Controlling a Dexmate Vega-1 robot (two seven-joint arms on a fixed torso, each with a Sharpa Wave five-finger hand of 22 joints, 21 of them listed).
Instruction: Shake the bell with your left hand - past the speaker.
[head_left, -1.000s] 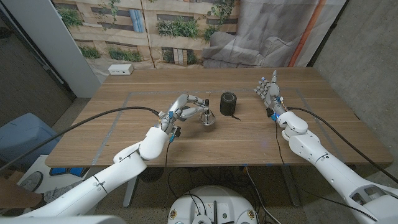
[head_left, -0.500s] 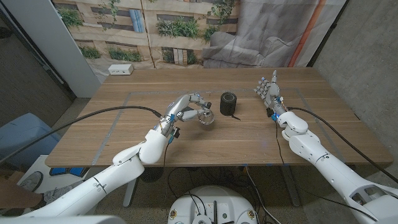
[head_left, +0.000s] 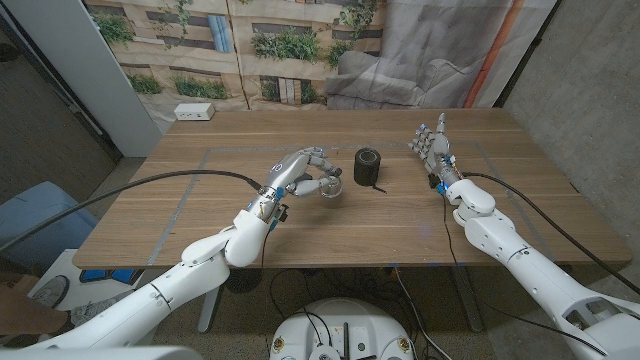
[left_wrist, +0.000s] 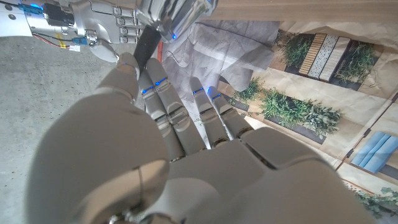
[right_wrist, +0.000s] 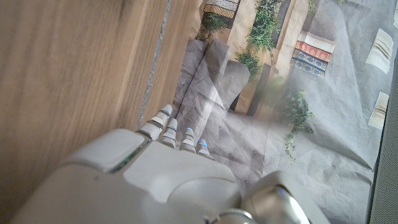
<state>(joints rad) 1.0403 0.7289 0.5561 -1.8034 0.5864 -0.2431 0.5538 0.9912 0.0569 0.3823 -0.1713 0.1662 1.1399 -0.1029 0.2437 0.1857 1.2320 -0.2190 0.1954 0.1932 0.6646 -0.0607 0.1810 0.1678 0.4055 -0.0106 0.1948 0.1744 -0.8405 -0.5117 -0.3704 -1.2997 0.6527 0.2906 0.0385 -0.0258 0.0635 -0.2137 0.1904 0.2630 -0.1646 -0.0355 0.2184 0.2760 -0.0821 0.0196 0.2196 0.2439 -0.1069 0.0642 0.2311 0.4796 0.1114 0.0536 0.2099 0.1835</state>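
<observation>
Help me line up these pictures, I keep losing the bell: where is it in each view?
Head view: bell at table centre, held in the left hand, left of the speaker.
Left wrist view: bell beyond the fingertips.
Right wrist view: no bell.
Shared landmark: the foliage backdrop.

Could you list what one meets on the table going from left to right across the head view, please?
White box at the far edge → left hand holding the bell → black speaker → right hand, fingers apart and holding nothing.
</observation>
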